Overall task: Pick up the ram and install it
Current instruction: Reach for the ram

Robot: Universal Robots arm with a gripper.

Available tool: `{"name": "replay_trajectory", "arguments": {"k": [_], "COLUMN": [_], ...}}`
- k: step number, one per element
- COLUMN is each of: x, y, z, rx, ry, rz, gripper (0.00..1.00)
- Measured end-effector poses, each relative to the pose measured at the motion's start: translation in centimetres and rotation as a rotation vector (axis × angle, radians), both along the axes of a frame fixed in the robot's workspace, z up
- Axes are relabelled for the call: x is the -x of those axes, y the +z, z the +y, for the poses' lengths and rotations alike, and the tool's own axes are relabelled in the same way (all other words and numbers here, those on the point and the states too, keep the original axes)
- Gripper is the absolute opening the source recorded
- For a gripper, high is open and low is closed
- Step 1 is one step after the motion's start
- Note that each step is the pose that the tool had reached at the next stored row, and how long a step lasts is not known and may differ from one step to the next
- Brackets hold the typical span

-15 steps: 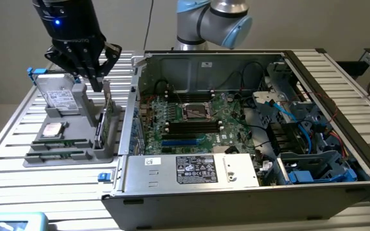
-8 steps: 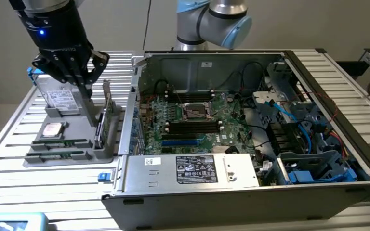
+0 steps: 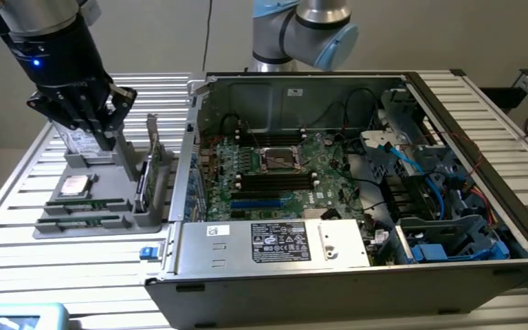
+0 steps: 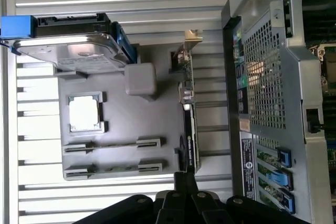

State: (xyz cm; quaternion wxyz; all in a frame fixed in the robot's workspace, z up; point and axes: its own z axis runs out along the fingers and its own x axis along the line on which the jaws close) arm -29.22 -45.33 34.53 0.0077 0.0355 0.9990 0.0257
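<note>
Exterior view: a grey tray (image 3: pixel 117 189) on the desk (image 3: pixel 7 227) holds the ram (image 3: pixel 85 204) lying in a front slot, a second stick (image 3: pixel 80 221), a chip (image 3: pixel 76 185), an upright hard drive (image 3: pixel 85 144) and an expansion card (image 3: pixel 151 168). The open computer case (image 3: pixel 337 295) is on the exterior view's right. The tool (image 3: pixel 94 134) is clenched and empty, by the hard drive.

Wrist view: the ram (image 4: pixel 113 145) sits in the tray (image 4: pixel 136 119). The tool (image 4: pixel 184 179) has its tips together, apart from the ram.

A slatted metal table (image 3: pixel 3 234) carries a grey parts tray (image 3: pixel 113 184) on the exterior view's left, an open desktop computer case (image 3: pixel 291 299) lying just beside it, and a pale blue object (image 3: pixel 16 317) at the exterior view's lower-left corner.
</note>
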Motion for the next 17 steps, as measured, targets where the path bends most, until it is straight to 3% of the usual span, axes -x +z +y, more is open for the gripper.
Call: {"name": "replay_trajectory", "arguments": {"k": [5,12,17], "x": [1.4,3.5,4.4], "y": [-0.91,-1.5,-1.62], "z": [-0.33,-0.34,-0.33], "rx": [0.0,0.0,0.0001], "ry": [0.0,0.0,0.0], "rz": [0.0036,0.0087,0.0091], "gripper": [0.11,0.11,0.11]}}
